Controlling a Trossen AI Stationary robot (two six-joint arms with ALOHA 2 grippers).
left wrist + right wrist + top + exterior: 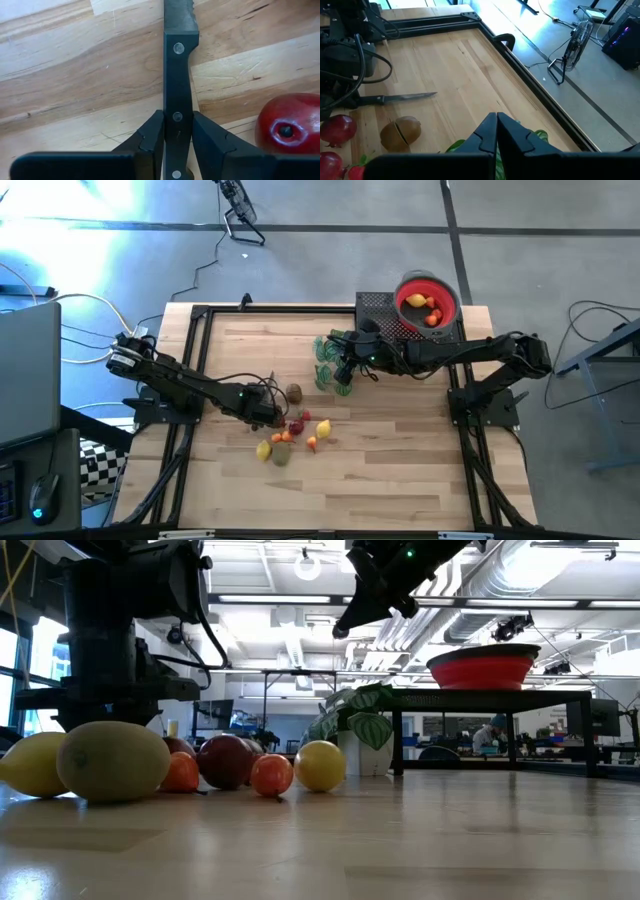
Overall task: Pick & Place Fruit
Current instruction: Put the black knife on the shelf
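Several small toy fruits (pixel 290 435), yellow, red and orange, lie in a cluster on the wooden table (pixel 400 470), in front of the low view (pixel 225 762). A brown fruit (pixel 400 132) with a cut line lies apart. A black-handled knife (pixel 407 96) lies flat on the table beside a red fruit (pixel 287 130). My left gripper (pixel 177 150) points down by the cluster and is shut on the knife. My right gripper (pixel 496 120) hangs shut and empty above the green sprig (pixel 335 365). A red bowl (pixel 428 302) on a black stand holds a few fruits. My left gripper pinches the knife's black riveted handle (pixel 177 107) between its two fingers (pixel 150 142), one on each narrow edge. The fingers come from above, pointing down, and lie across the handle. The knife lies flat on the table, its serrated blade pointing away from the fingers.
The black stand (pixel 385 315) under the bowl sits at the table's far right. A black frame (pixel 200 315) borders the wooden top. Bare wood spreads toward the near edge (pixel 350 500). Cables and a fan lie on the floor beyond the table.
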